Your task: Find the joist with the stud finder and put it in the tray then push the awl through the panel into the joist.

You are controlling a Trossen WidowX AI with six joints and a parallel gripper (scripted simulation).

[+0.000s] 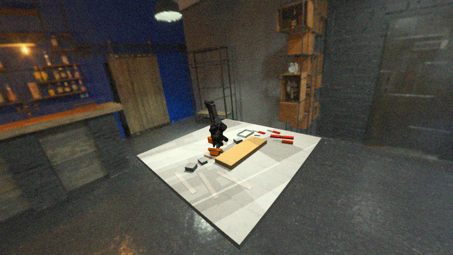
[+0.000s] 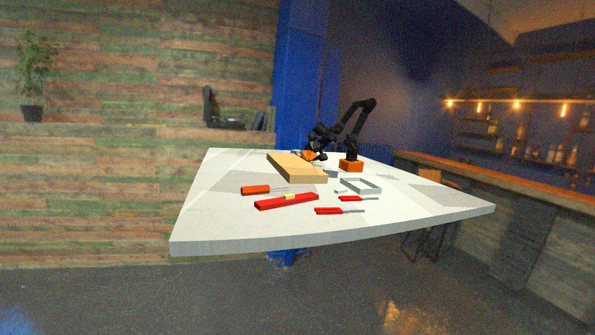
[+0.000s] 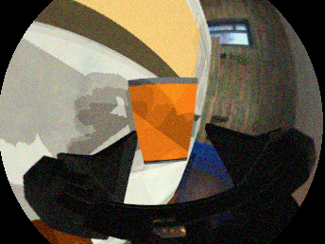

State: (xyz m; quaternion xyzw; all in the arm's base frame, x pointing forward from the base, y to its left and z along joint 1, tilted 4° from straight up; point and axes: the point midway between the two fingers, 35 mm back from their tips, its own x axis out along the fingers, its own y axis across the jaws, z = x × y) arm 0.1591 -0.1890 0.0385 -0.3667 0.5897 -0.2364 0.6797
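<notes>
The orange stud finder (image 1: 215,151) (image 2: 308,155) (image 3: 164,120) is beside the near-left end of the tan floor panel (image 1: 241,152) (image 2: 295,168) (image 3: 142,28). My gripper (image 1: 217,146) (image 3: 172,130) is open; in the wrist view its fingertips stand wide on either side of the stud finder's lower part, with gaps. Whether the stud finder rests flat on the table is hard to tell. A tan-handled tool (image 1: 207,156), which looks like the awl, lies by the stud finder, mostly hidden. The grey tray (image 1: 241,136) (image 2: 371,191) holds nothing visible. The joist is hidden.
Grey blocks (image 1: 190,167) (image 1: 202,161) (image 1: 237,140) lie near the panel. Pale strips (image 1: 184,182) lie nearer the front. Beyond the panel are a red level (image 1: 281,137) (image 2: 287,201), an orange-handled screwdriver (image 1: 287,142) (image 2: 254,189) and two red-handled tools (image 2: 351,198) (image 2: 329,210).
</notes>
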